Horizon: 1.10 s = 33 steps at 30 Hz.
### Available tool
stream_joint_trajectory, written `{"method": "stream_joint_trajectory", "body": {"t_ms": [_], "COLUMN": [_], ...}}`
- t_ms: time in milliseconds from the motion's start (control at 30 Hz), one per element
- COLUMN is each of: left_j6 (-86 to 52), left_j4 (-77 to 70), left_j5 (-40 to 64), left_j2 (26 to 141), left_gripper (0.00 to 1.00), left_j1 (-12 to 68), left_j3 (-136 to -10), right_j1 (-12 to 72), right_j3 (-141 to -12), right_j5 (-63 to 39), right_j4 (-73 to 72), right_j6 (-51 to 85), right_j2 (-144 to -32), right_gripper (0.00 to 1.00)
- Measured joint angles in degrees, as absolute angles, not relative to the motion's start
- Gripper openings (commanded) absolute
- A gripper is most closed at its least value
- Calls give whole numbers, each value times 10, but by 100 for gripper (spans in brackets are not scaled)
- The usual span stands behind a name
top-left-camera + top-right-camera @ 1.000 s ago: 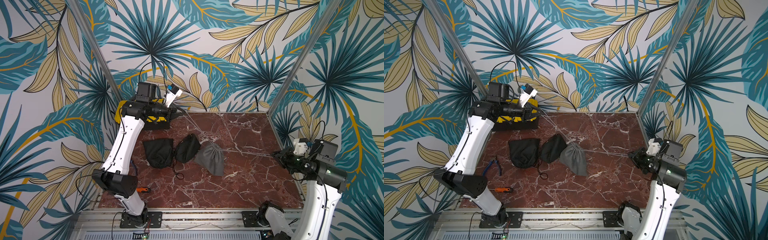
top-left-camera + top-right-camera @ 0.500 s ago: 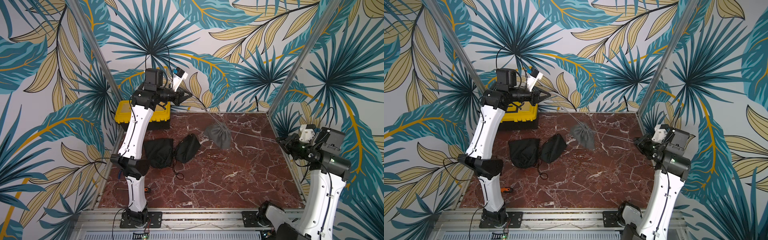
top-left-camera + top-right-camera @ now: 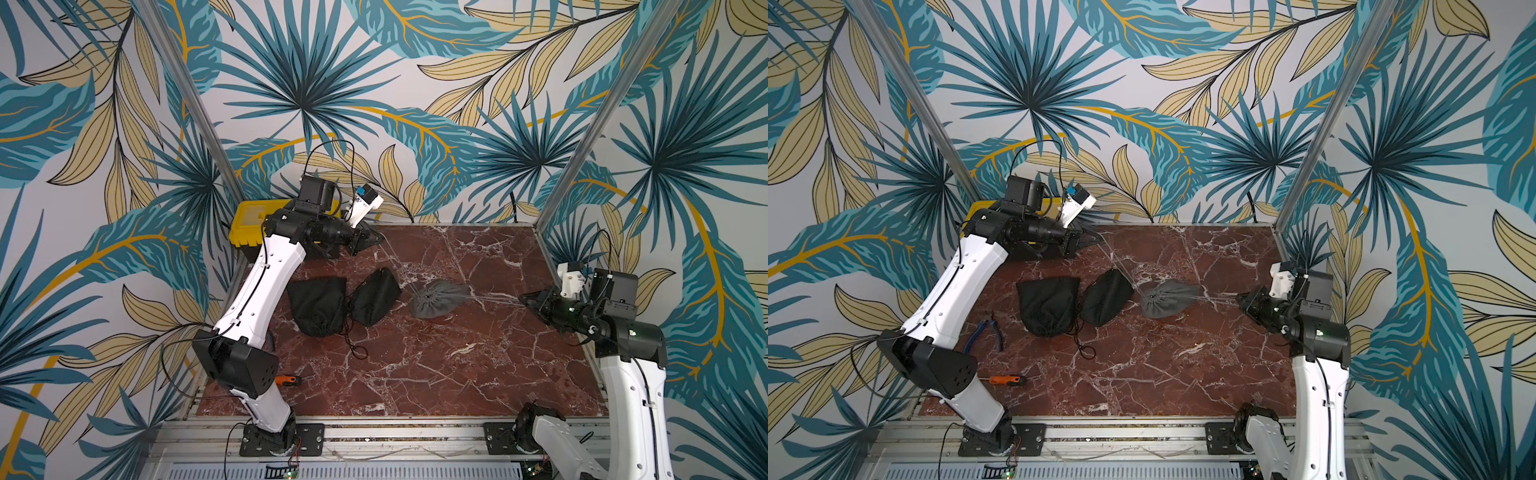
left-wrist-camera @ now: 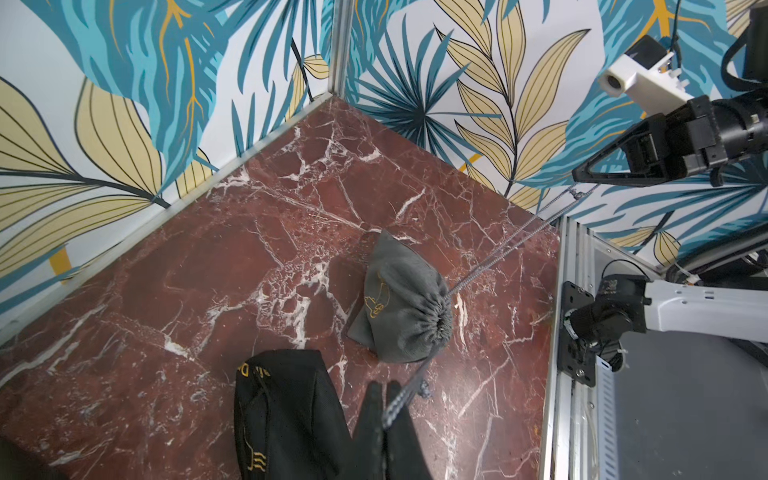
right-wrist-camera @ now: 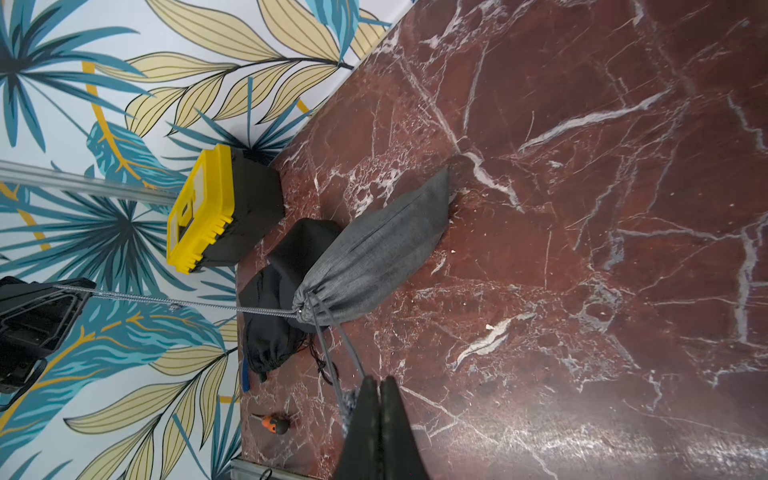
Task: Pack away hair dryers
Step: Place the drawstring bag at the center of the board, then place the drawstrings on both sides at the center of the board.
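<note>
Left end effector (image 3: 379, 240) & right end effector (image 3: 523, 297) each clamped on grey pouch (image 3: 440, 300) drawstrings (image 5: 208, 305), taut in opposite directions, prob. to cinch it mid-surface (image 3: 457, 374); hair dryers unseen, prob. inside it & black pouches (image 3: 318, 305).

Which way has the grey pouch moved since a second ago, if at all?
Yes. The grey pouch has shifted away from the nearer black pouch, toward the right gripper. It lay against that pouch before; now a gap separates them.

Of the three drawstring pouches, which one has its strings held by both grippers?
The grey pouch: its strings run taut to the left gripper and the right gripper. The two black pouches lie untouched.
</note>
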<state>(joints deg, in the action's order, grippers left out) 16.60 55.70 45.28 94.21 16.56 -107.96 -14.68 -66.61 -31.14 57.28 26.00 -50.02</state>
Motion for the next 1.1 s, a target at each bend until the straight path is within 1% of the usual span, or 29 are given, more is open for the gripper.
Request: {"method": "stream_joint_trajectory", "body": {"t_ms": [133,233,433,567,667,900,1100], "left_j6": [197,220,249,256,256,242,225], "left_j4": [554,552,552,552,557,553,551], "left_j5": [442,418,359,339,329,313,292], "left_j2": [892,883,919,955,994,1090,1138], "left_gripper": [0,0,0,0,0,0,0], "left_j1": [166,166,165,162,154,125,114], "left_j3": [-1010,-968,-928,-929,-957,-1112,-1222], "right_j1": [-137,-137,-126,-90,-60,35,84], "right_j3": [-638,-607,-544,-522,-517,-513,-513], "right_j5": [-311,-314,-331,-330,-329,-307,-288], "right_j4": [579,584,564,539,522,474,440], "right_j6": [259,259,275,295,309,344,361], "right_j2": [-480,-475,-475,-477,-479,-507,-536], "right_gripper": [0,0,0,0,0,0,0]}}
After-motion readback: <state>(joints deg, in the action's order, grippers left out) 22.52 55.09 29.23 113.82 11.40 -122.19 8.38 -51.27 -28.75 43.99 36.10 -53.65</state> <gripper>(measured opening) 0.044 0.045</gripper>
